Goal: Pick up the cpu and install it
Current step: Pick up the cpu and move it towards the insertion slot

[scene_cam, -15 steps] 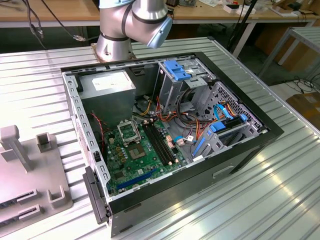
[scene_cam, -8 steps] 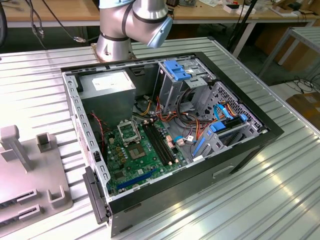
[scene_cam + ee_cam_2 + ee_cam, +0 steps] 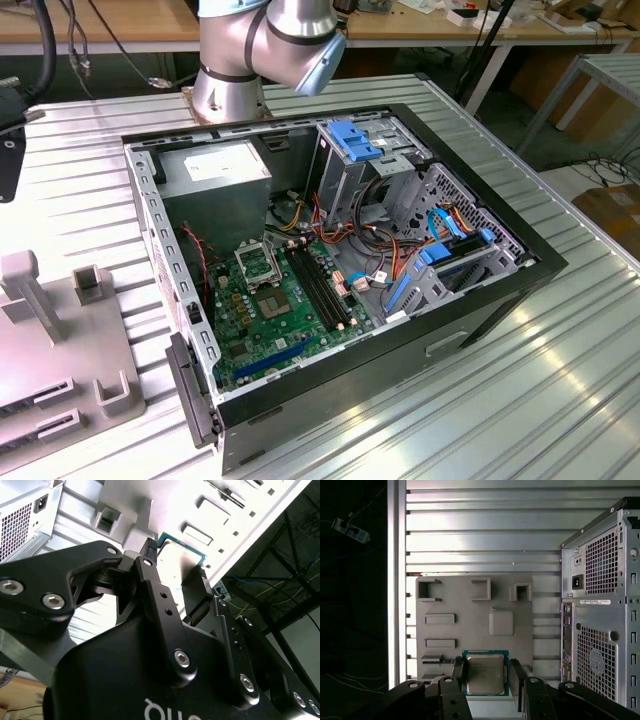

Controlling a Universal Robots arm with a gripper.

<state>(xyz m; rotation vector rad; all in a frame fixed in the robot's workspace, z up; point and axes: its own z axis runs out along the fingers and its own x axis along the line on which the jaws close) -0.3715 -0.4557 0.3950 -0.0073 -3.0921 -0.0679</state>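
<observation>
The tool's (image 3: 487, 676) black body and linkages sit closest to the lens in both wrist views, and its two fingers (image 3: 459, 672) are clenched on opposite edges of the cpu (image 3: 485, 674). The chip shows its dull metal top and thin green rim, and it hangs clear above the grey fixture tray (image 3: 465, 625). In the second wrist view the same grasp is seen from the side: the tool (image 3: 175, 566) pinches the cpu (image 3: 181, 555) just at the fingertips (image 3: 148, 550).

The tray lies flat on the slatted metal bench (image 3: 470, 530) and carries several raised brackets, shallow slots and a small square pad. Just beside it stands the computer case (image 3: 600, 610), whose perforated rear wall faces the first wrist view.

In the exterior view the computer case (image 3: 500, 300) lies open on the bench (image 3: 520, 410), with the fixture tray (image 3: 40, 350) at the exterior view's left of it. Inside lies the green motherboard (image 3: 245, 335), with its metal socket frame (image 3: 258, 262) near the middle. Around the socket crowd red and black wires (image 3: 195, 255), dark memory slots (image 3: 322, 288), a power supply (image 3: 215, 172) and a drive cage with blue clips (image 3: 352, 140). The arm's base (image 3: 228, 85) stands behind the case.
</observation>
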